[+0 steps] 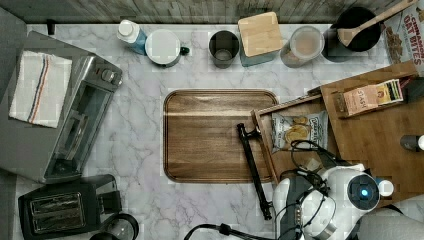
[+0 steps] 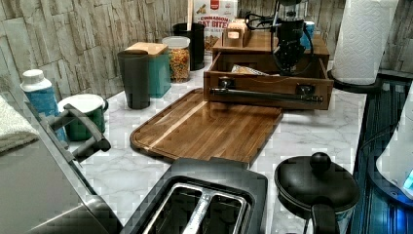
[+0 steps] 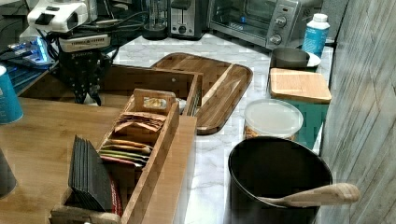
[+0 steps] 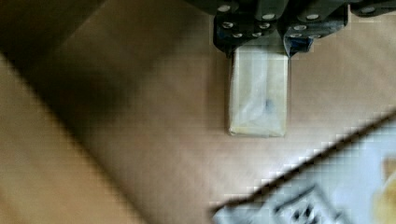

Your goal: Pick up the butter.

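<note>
Butter (image 4: 258, 98), pale and wrapped, held above the wooden floor of the open drawer (image 1: 264, 146), in the wrist view. Jaws narrow, closed on one short end of the butter, one dark finger (image 4: 225, 33) against each long side. Rest of the stick reaching free, away from the fingers. Silver chip bag (image 4: 322, 191) near the butter's far end, apart from it, with bare wood between.

Top view: white arm (image 1: 340, 195) at 4 o'clock from the wooden tray (image 1: 210, 135), bent over the drawer's end at 6 o'clock, cables looped over it. Chip bag (image 1: 299, 130) at 12 o'clock from the arm, in the same drawer. Drawer at 3 o'clock from the tray, its front with the black handle bar (image 1: 254, 167) overlapping the tray's edge. Orange-tan tea box (image 1: 367, 97) on the wooden top at 1 o'clock from the bag.

Left view: dark wrist of the arm (image 2: 288, 46) reaching straight down behind the drawer front (image 2: 268, 92), tips hidden by the wood. Tray on the marble counter (image 2: 311, 131) at 7 o'clock from the drawer.

Right view: same dark wrist (image 3: 86, 79) dipping below the drawer wall (image 3: 149, 77), at 10 o'clock from the tea box (image 3: 135, 140).
</note>
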